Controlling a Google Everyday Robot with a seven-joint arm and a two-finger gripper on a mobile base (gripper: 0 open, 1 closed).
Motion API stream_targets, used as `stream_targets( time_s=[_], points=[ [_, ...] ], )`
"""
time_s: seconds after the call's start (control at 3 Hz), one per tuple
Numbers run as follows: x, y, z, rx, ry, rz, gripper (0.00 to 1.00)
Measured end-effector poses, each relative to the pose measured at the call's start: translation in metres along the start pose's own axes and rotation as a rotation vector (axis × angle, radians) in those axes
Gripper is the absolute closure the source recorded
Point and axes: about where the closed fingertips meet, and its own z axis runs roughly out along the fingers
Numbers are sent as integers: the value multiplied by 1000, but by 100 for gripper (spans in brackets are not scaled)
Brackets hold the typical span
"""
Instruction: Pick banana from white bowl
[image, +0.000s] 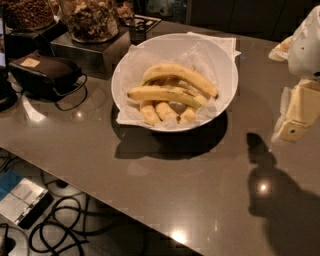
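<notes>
The banana (165, 93), long, nearly straight and pale yellow, lies across the middle of the white bowl (225, 60), its tapered tip pointing to the left rim and its other end toward the right. It rests on top of 3 short stubby bananas (164, 111) that sit side by side at the near wall of the bowl, and just behind it, touching along part of its length, lies a more strongly arched banana (182, 73). Crinkled white paper (131, 116) lines the bowl and spills over its near-left rim and its far-right rim. The bowl stands on a glossy brown worktop (165, 190), where it casts a dark shadow toward the near side. The gripper (295, 122) hangs at the right edge of the view, above the worktop, well apart from the bowl and touching nothing; only part of its cream and white body shows, so I cannot tell whether its jaws are wide or narrow. Its shadow (260, 150) falls on the worktop to its lower left. Left of the bowl lies a dark brown pouch (47, 72) with a looped cord, and behind that a metal box (92, 52) carries a glass jar (92, 19) of mixed snacks. Black cables (65, 227) coil on the floor beyond the near-left edge of the worktop.
</notes>
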Motion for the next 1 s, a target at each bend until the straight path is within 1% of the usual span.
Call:
stream_targets(
  time_s=[0.33,0.67,1.0],
  points=[
    [-2,0,-1,0,-4,1,0],
    [-24,12,-5,-25,-4,-6,0],
    [-54,22,-11,-33,18,-31,0]
  ],
)
